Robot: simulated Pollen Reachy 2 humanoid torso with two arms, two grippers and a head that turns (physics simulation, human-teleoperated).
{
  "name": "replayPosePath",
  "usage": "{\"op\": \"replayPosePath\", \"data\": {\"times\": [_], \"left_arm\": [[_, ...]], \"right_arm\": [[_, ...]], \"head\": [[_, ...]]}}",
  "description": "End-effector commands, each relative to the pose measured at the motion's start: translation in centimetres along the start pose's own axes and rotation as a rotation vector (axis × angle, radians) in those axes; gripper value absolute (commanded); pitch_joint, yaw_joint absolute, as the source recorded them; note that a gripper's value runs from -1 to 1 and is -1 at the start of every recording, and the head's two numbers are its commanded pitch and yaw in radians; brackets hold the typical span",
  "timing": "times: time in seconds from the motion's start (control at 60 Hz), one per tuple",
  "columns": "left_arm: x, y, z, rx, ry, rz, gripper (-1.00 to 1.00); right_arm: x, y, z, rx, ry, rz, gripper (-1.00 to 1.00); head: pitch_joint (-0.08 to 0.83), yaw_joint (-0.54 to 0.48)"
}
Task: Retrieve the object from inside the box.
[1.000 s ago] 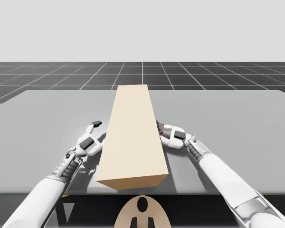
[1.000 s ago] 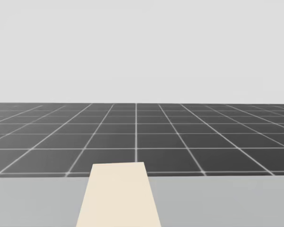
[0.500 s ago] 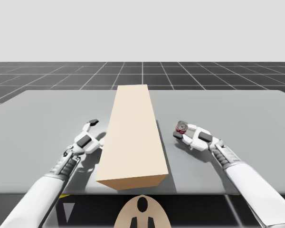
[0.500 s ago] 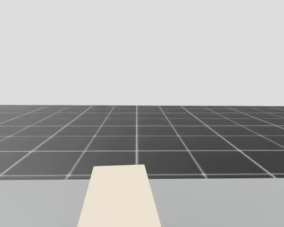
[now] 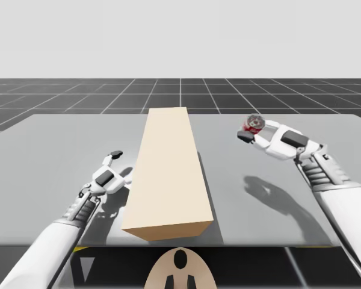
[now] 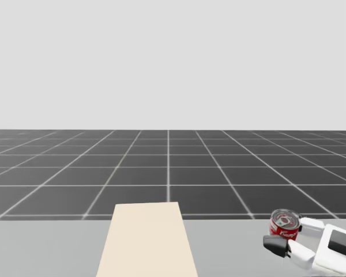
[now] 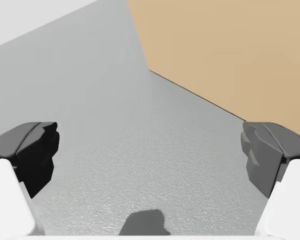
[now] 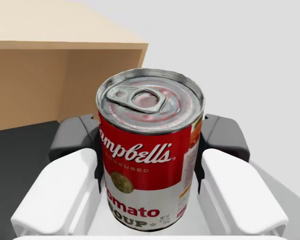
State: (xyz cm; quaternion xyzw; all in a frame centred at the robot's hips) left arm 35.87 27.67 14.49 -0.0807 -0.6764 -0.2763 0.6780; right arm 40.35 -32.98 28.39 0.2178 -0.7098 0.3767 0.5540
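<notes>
Grips the red can (image 8: pixel 150 150) between both fingers of the right claw (image 5: pixel 251 130), raised above the bench (image 5: pixel 60 144), well right of the tan box (image 5: pixel 168 174): retrieval looks nearly done. Holds the left claw (image 7: pixel 147 155) wide and empty, low beside the box, probably for steadying

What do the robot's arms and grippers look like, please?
My left arm and right arm are smooth white tubes with ribbed grey wrists. Each ends in a blocky white housing carrying a dark rectangular panel. The jaws are white with rounded dark grey tips.
</notes>
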Motion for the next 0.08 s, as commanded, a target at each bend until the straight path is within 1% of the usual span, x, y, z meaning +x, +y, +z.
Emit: {"op": "replayPosePath", "data": {"times": [0.017,0.067,0.083], "left_arm": [[0.0,0.1,0.1,0.004,-0.001,0.001,-1.0],[0.0,0.1,0.1,0.004,0.0,0.0,-1.0],[0.0,0.2,0.1,0.004,-0.001,0.001,-1.0]], "right_arm": [[7.9,-2.9,-1.1,-0.032,-0.082,0.131,1.0],[9.3,-3.1,-1.2,-0.035,-0.096,0.145,1.0],[9.9,-3.2,-1.3,-0.04,-0.1,0.156,1.0]], "head": [[0.008,-0.02],[0.007,-0.02],[0.007,-0.02]]}}
